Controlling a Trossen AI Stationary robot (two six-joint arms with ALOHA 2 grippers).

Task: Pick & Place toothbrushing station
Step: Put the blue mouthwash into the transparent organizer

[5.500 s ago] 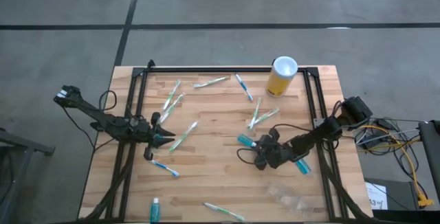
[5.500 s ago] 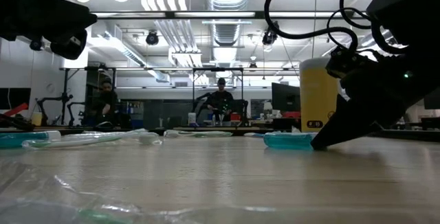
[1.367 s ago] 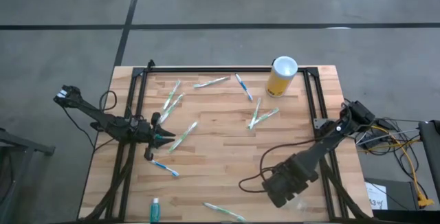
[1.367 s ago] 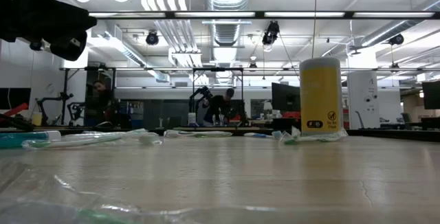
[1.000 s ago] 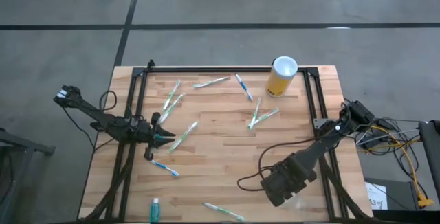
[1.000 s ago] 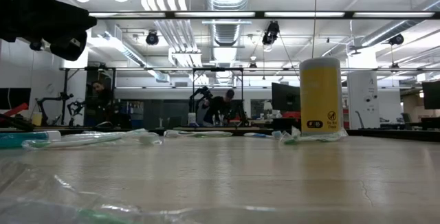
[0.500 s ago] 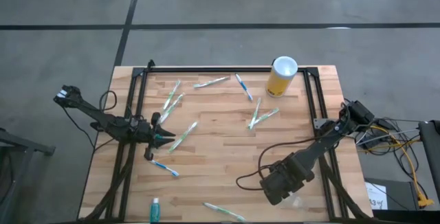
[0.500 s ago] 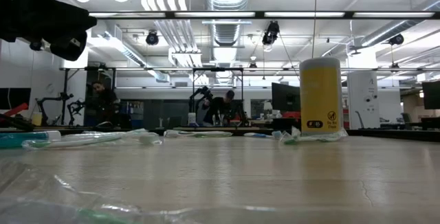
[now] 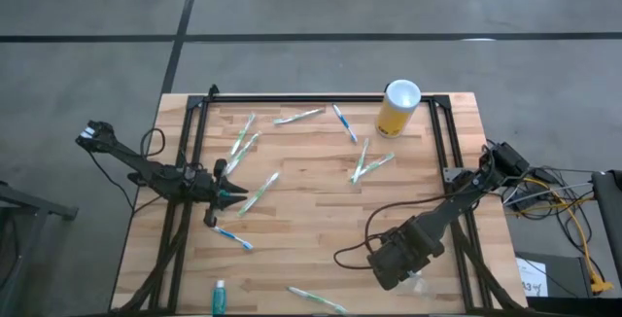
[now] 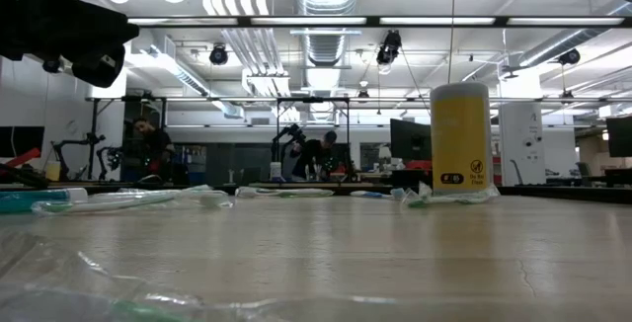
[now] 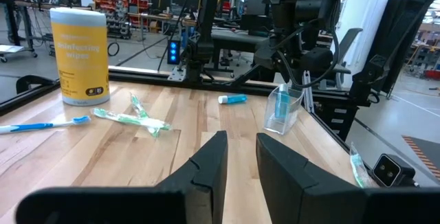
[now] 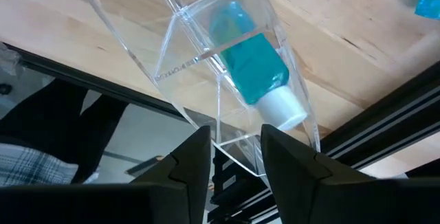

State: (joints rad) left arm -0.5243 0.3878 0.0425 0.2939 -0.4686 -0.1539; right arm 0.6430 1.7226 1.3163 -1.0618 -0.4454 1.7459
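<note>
Wooden desk (image 9: pixel 311 210) carries scattered toothbrushes (image 9: pixel 372 166). Your right pincer (image 12: pixel 234 157), fingers narrowly apart, hangs over the clear cup (image 12: pixel 227 73) holding a teal tube (image 12: pixel 251 69), near the desk's front edge. Left pincer (image 11: pixel 239 157) waits, narrow and empty.

I see the clear cup (image 12: pixel 227 66) upright near the table's front right edge, a teal tube (image 12: pixel 251 62) standing inside it, white cap up. Another teal tube (image 9: pixel 220 298) lies at the front left corner. Toothbrushes are scattered flat: two white-green ones (image 9: pixel 243 140) at back left, a white-blue one (image 9: pixel 231 235) nearer the front, a pair (image 9: pixel 367 164) right of centre
</note>
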